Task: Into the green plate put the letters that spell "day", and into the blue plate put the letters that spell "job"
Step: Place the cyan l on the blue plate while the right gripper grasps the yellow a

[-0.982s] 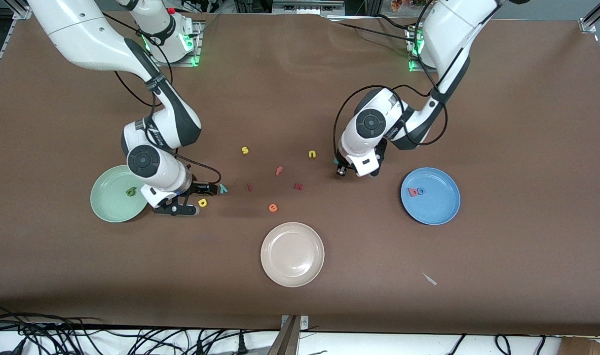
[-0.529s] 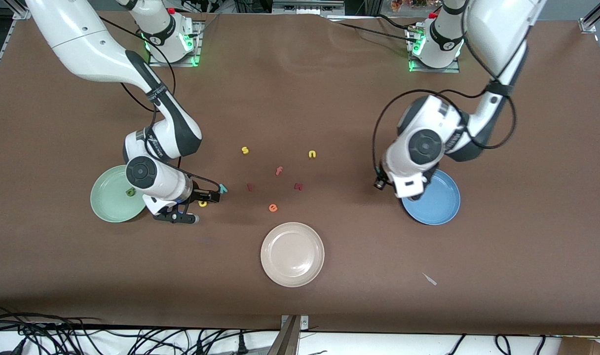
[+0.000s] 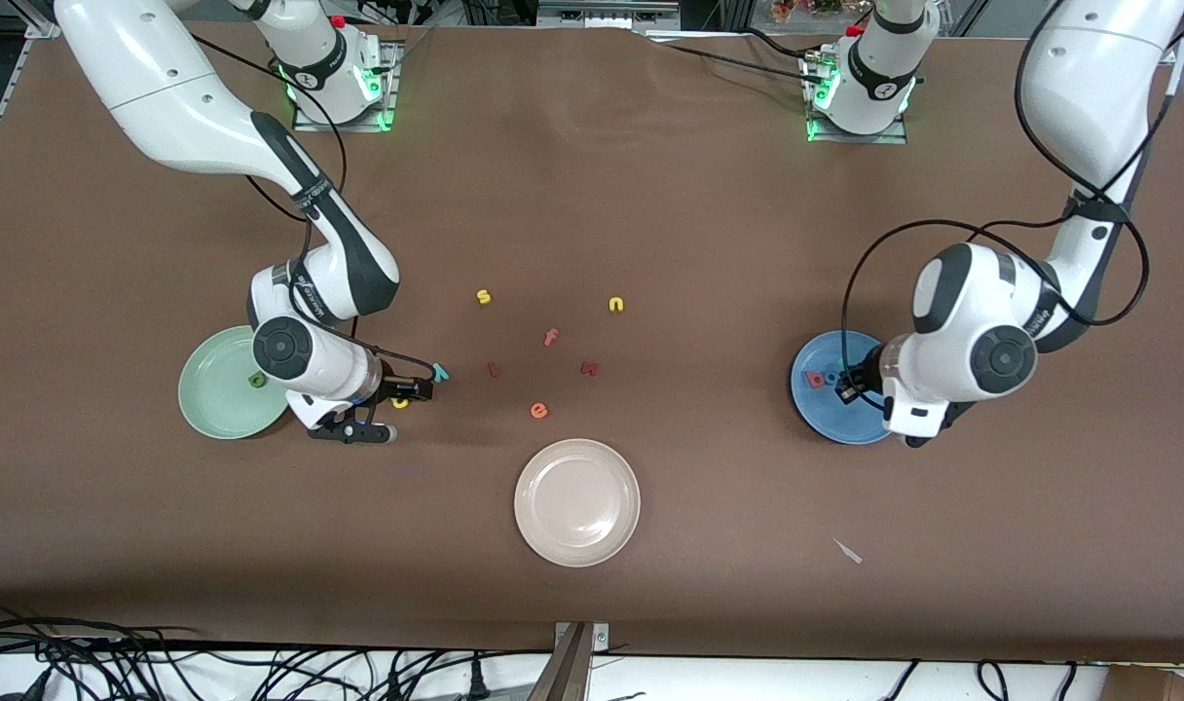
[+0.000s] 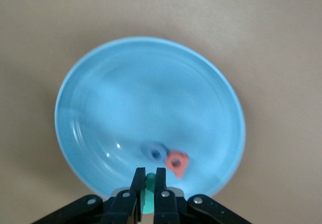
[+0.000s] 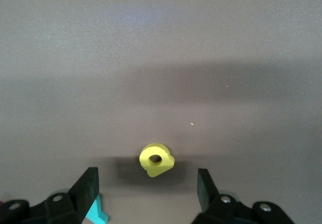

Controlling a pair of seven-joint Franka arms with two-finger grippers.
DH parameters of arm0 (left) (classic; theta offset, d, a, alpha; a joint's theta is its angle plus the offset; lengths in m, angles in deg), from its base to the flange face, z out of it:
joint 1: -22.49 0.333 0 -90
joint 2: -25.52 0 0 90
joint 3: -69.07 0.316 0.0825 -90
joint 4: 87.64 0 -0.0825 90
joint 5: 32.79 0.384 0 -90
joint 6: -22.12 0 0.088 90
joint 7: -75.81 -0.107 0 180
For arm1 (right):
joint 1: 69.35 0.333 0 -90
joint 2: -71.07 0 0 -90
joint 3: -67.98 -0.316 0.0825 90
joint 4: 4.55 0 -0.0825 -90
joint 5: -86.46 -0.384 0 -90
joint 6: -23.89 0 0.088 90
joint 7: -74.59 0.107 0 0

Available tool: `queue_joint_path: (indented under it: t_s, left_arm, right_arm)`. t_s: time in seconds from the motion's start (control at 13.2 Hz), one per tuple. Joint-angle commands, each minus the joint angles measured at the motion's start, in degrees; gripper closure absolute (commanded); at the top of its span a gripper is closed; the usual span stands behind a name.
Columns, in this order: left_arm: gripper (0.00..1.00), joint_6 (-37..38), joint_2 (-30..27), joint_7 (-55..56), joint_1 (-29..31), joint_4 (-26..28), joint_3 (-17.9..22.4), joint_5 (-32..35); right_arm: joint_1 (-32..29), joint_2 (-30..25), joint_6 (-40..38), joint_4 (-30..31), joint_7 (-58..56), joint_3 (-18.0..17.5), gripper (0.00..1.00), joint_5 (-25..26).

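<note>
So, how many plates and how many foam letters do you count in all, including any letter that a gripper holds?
Plates: 3 (green plate, blue plate, cream plate)
Foam letters: 12 (8 on the table, 1 in the green plate, 2 in the blue plate, 1 in the left gripper)
Total: 15

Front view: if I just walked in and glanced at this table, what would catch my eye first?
Probably the two white arms, each low by a coloured plate. The left gripper, shut on a teal letter, hangs over the blue plate, where a red letter and a blue ring already lie. The right gripper stands open around a yellow letter on the table beside the green plate.
</note>
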Motion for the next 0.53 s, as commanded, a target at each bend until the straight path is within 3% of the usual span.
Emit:
queue_joint_path:
  t_s: [0.0,0.08,0.15,0.23,0.3,0.45]
  left_arm:
    - [1.00,-3.55,3.57,-5.35,1.54,-0.81,-0.41,1.76]
    - [1.00,-4.26,4.11,-5.44,1.45,-0.90,-0.41,3.78]
    - [0.66,-4.35,4.72,-5.44,1.54,-0.99,-0.41,7.02]
    - [0.15,-4.35,4.81,-5.44,1.54,-1.08,-0.41,9.22]
    - [0.00,-4.18,4.47,-5.44,1.54,-1.69,-0.50,9.51]
    - [0.00,-3.74,2.81,-4.83,0.84,-1.96,-0.93,9.51]
  right_arm:
    - [-0.24,1.57,-0.16,-1.53,-1.21,-0.13,0.23,1.81]
    - [-0.24,1.75,-0.16,-1.53,-1.12,-0.13,0.25,3.12]
    - [-0.24,1.75,-0.16,-1.53,-1.12,-0.13,0.32,4.09]
    - [-0.24,1.75,-0.16,-1.53,-1.21,-0.13,0.35,4.19]
    - [-0.24,1.75,-0.16,-1.53,-1.21,-0.13,0.36,4.28]
    - [-0.24,1.84,-0.07,-1.53,-1.21,-0.13,0.38,4.19]
